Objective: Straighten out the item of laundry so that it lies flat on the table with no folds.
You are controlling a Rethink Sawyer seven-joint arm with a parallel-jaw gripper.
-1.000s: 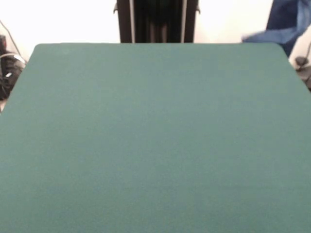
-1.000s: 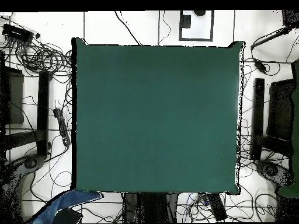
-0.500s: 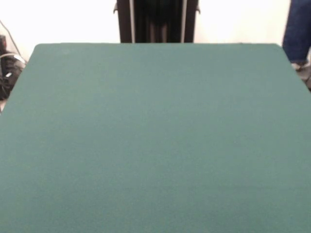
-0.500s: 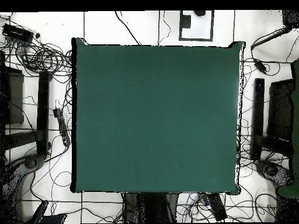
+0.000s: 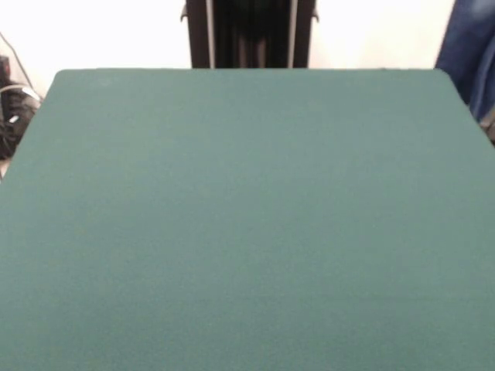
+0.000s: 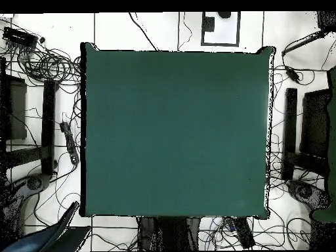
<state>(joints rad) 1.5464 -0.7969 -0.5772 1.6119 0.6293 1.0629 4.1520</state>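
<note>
The table (image 5: 247, 216) shows its plain dark green top across the front view. In the overhead view the table (image 6: 176, 131) is a large green rectangle. The item of laundry is out of view in both views. Neither the arm nor the gripper shows in either view.
A person in dark blue clothing (image 5: 472, 46) stands just off the table's far right corner in the front view, and shows as a dark blue shape (image 6: 39, 239) at the overhead view's bottom left. Cables (image 6: 46, 62) and black stands (image 6: 47, 125) lie on the floor around the table.
The blue shape beside the table corner has shifted: a lighter blue piece reached towards the corner a second ago, then drew back, and dark blue now shows at the edge.
</note>
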